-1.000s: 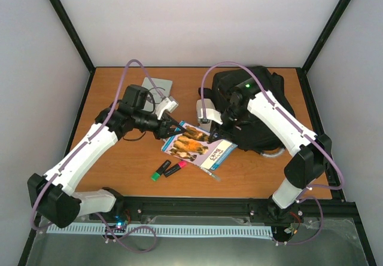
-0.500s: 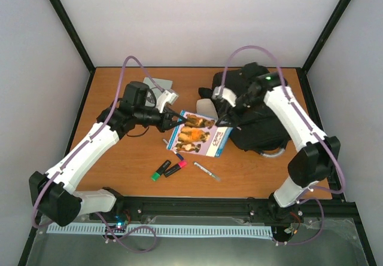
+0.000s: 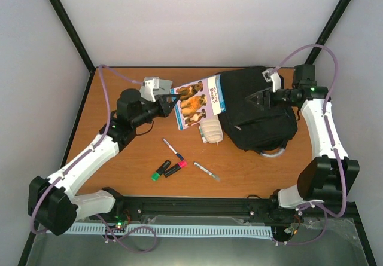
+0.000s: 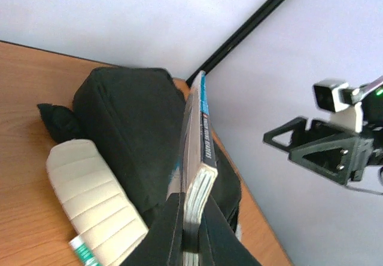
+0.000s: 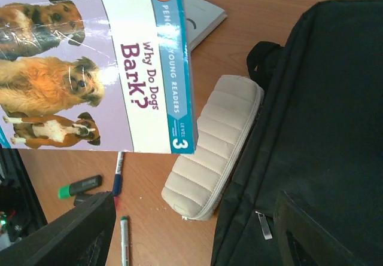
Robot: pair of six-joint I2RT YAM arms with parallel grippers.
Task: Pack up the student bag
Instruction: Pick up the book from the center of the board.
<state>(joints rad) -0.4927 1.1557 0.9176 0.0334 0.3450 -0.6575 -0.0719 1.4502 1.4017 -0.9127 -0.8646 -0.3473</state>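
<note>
White walls and a black frame close the wooden tabletop on three sides. On its far right part lies the bag, black and bulky; its right edge is near the frame and its left edge touches a cream case.

The left end effector is closed on the lower edge of a book and holds it above the wood, cover up and tilted. In the left wrist view the book stands on edge between the fingers, with the bag just behind it. The book's right edge is just beside the bag's left edge, and one corner hangs over the case.

The right end effector is above the bag with its jaws wide apart and nothing between them.

Two markers and two pens lie in the near middle, well apart from the bag. Bare wood is free in front of the bag and along the near left. A grey booklet lies at the far edge, behind the left arm.
</note>
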